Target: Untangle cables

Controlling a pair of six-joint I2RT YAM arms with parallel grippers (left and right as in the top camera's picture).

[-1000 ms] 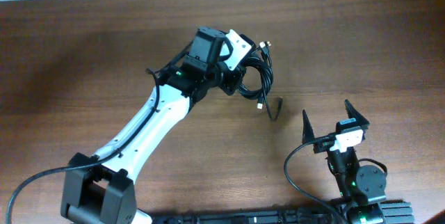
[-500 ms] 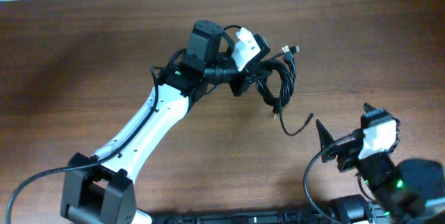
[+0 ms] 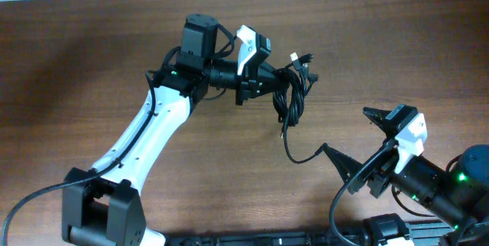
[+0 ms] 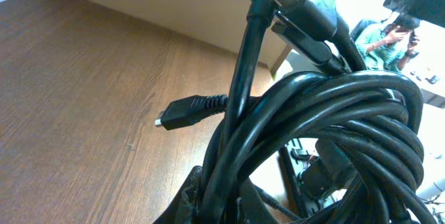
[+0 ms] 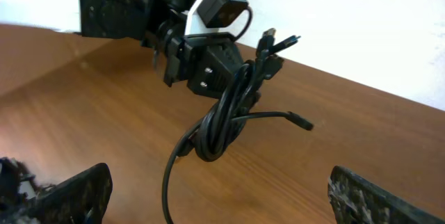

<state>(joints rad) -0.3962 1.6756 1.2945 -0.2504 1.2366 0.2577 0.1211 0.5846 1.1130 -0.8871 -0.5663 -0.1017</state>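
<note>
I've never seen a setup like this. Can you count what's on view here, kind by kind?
Robot arms: 2 (left arm, right arm)
Cable bundle: 1, hanging from the left arm's tip
Table: 1
Total: 4

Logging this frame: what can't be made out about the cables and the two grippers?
1. The cables: number of cords unclear; loops overlap in every view, left wrist view too close.
2. The left gripper: where its fingers pinch the bundle; cables cover them in the left wrist view, its body from overhead.
3. The right gripper: fingers blurred and cut by the bottom edge in the right wrist view.
</note>
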